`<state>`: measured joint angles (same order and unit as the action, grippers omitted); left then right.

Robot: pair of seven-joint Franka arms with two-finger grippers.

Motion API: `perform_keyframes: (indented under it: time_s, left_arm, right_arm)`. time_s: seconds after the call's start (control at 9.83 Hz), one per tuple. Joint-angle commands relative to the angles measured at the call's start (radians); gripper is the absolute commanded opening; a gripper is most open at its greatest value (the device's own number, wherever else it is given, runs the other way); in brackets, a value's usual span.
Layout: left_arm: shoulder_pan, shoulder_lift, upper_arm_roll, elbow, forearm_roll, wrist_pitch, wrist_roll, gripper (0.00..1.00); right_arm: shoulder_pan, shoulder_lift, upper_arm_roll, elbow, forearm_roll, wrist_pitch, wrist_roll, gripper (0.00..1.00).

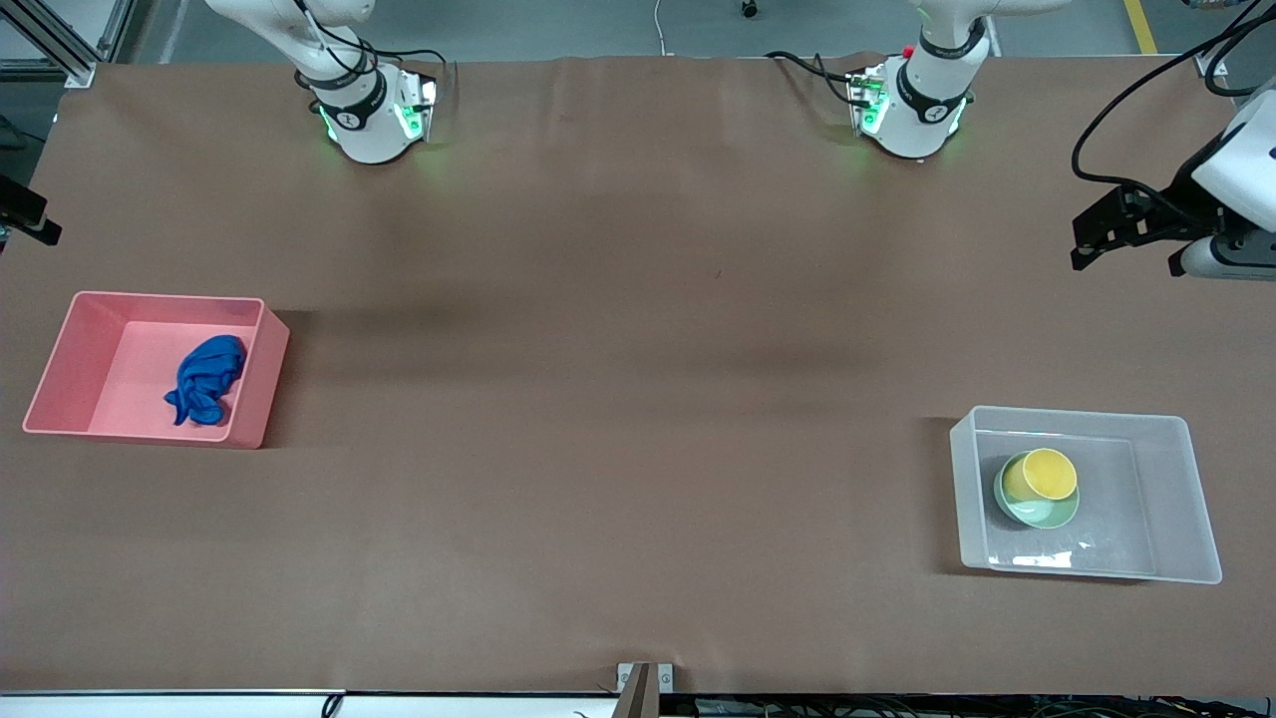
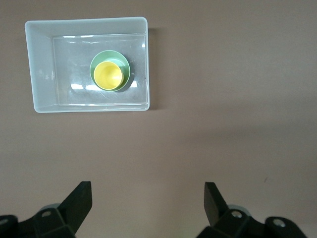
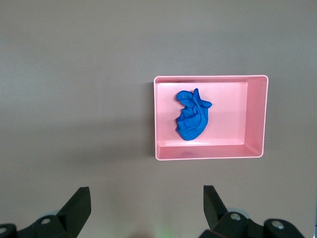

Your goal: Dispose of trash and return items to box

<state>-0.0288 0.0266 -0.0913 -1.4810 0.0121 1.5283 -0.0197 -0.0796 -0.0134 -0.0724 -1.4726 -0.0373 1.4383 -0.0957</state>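
Observation:
The blue rag (image 1: pixel 206 379) lies crumpled in the pink bin (image 1: pixel 60 359) toward the right arm's end of the table; it also shows in the right wrist view (image 3: pixel 191 120). The yellow cup (image 1: pixel 1042 474) sits inside the mint-green bowl (image 1: pixel 1047 515) in the clear box (image 1: pixel 1191 499). The left wrist view shows the cup (image 2: pixel 108 76), the bowl (image 2: pixel 124 62) and the box (image 2: pixel 42 64). My left gripper (image 2: pixel 147 191) is open and empty, high over bare table beside the box. My right gripper (image 3: pixel 146 194) is open and empty, high over bare table beside the pink bin (image 3: pixel 255 116).
The brown table cover (image 1: pixel 638 399) spans most of the view. The two arm bases (image 1: pixel 374 110) stand along the edge farthest from the front camera. The left arm's hand (image 1: pixel 1126 224) shows at the view's edge above the box.

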Motion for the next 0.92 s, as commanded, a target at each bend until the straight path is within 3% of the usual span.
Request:
perform_keyframes:
  time_s: [0.0,0.31,0.81]
  left_arm:
    - [0.01,-0.051,-0.005,-0.102,-0.004,0.036,-0.01,1.0]
    - [-0.003,-0.073,0.051,-0.15,-0.027,0.07,-0.005,1.0]
    - [-0.022,-0.077,0.058,-0.162,-0.026,0.069,-0.009,1.0]
  right_arm:
    - [-0.014,0.003,0.01,0.012,0.005,-0.007,-0.015,1.0]
    - [-0.015,0.003,0.01,0.012,0.005,-0.012,-0.015,1.0]
    - [-0.015,0.003,0.008,0.012,0.005,-0.012,-0.015,1.0]
